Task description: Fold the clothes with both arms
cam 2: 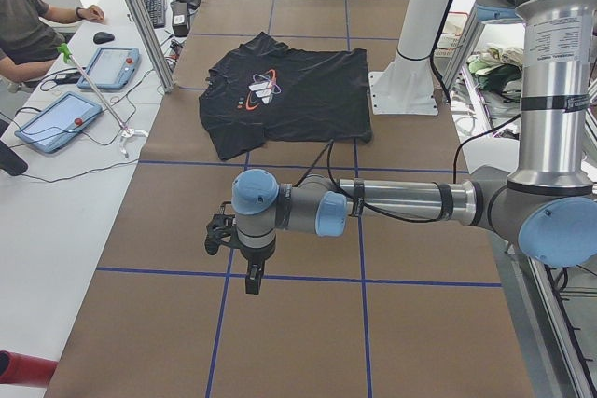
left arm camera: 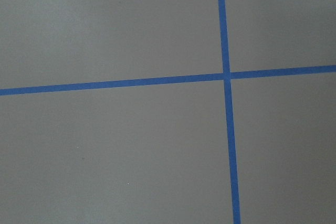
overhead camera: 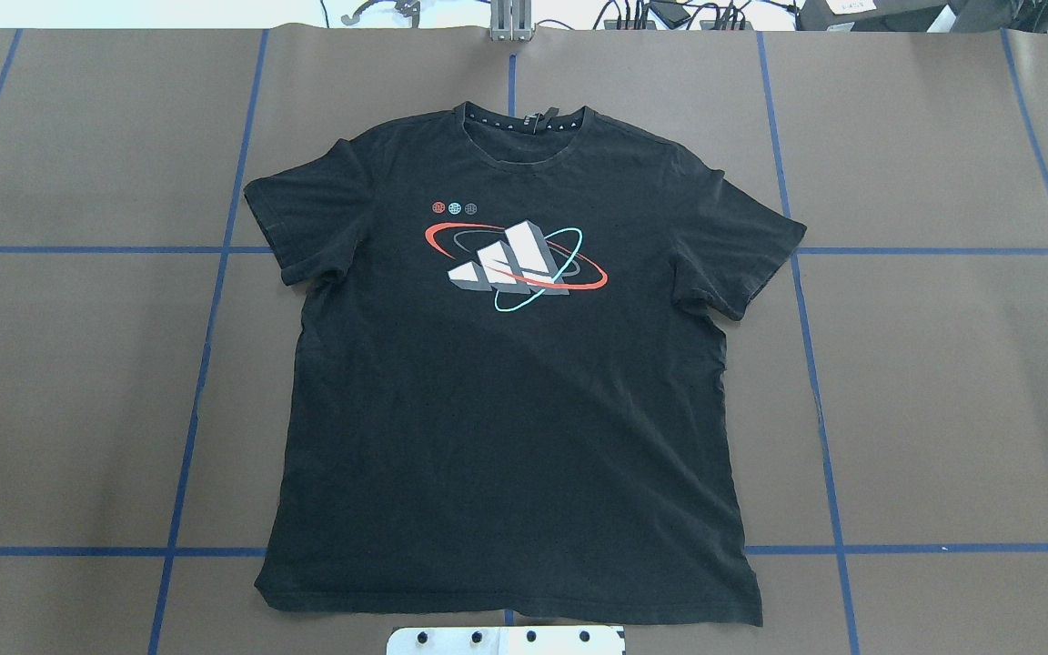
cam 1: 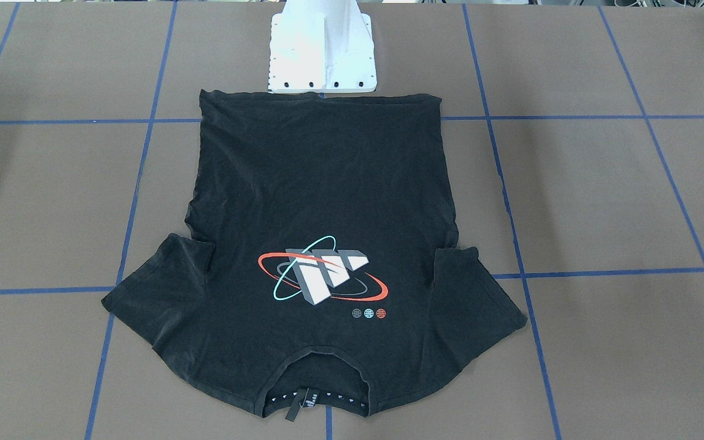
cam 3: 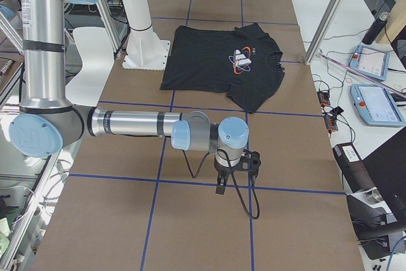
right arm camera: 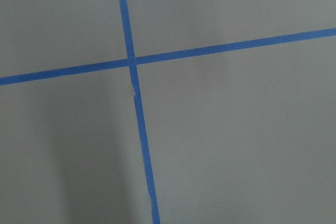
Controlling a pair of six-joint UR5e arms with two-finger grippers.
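The black T-shirt (overhead camera: 506,400) lies spread flat on the brown table with its orbit graphic (overhead camera: 515,257) up, collar away from the robot and hem by the white pedestal (cam 1: 322,55). It also shows in the front-facing view (cam 1: 321,201) and both side views (cam 2: 289,90) (cam 3: 222,61). My left gripper (cam 2: 252,279) hangs over bare table well off to the shirt's side, pointing down; I cannot tell whether it is open or shut. My right gripper (cam 3: 221,186) hangs the same way on the other side; I cannot tell its state either. Both wrist views show only table.
Blue tape lines (overhead camera: 206,364) cross the brown table in a grid. Operators' tablets (cam 2: 56,118) and cables lie on a white bench beyond the table's far edge. A seated person (cam 2: 28,25) is at that bench.
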